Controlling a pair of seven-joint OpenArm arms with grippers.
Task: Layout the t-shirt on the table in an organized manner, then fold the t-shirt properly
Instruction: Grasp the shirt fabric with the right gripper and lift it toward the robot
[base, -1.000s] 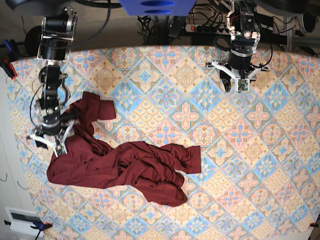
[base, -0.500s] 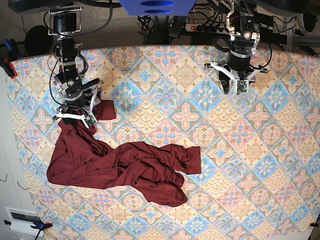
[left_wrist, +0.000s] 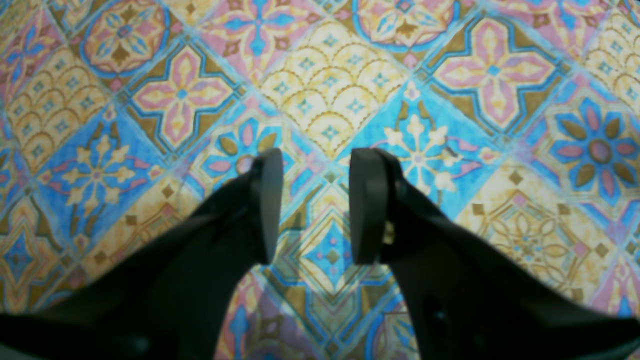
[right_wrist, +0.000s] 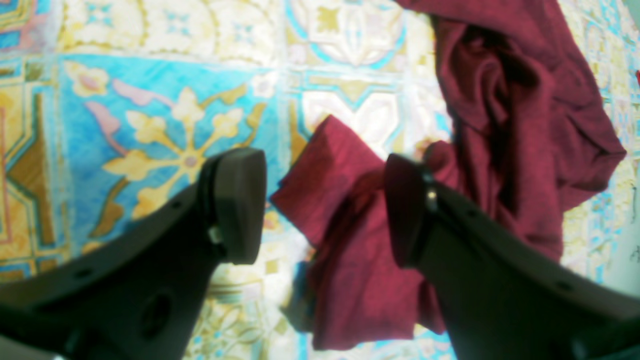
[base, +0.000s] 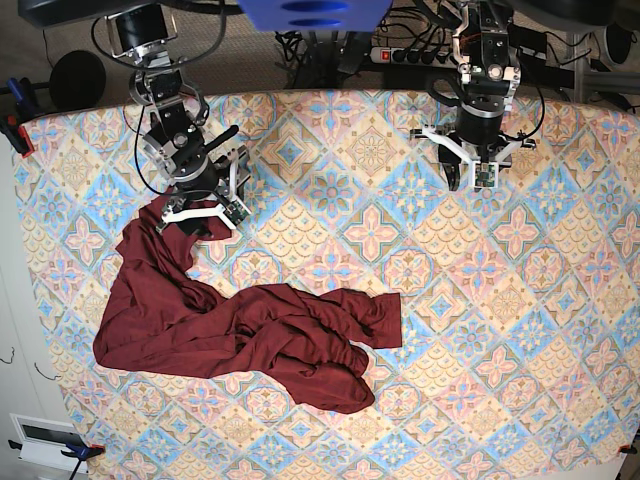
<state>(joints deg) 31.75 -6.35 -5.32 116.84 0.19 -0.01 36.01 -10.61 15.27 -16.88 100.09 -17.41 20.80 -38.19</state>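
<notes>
Right arm reaching in from the far edge, wrist angled down, right gripper (base: 200, 213) low over the surface with jaws spread wide, nothing pinched between the pads (right_wrist: 240, 205). Left arm upright at the far side, wrist pointing down at a tilt, left gripper (base: 470, 170) hovering clear, jaws parted with a moderate gap, pads (left_wrist: 267, 205) parallel and gripping nothing. Arms well apart.
</notes>
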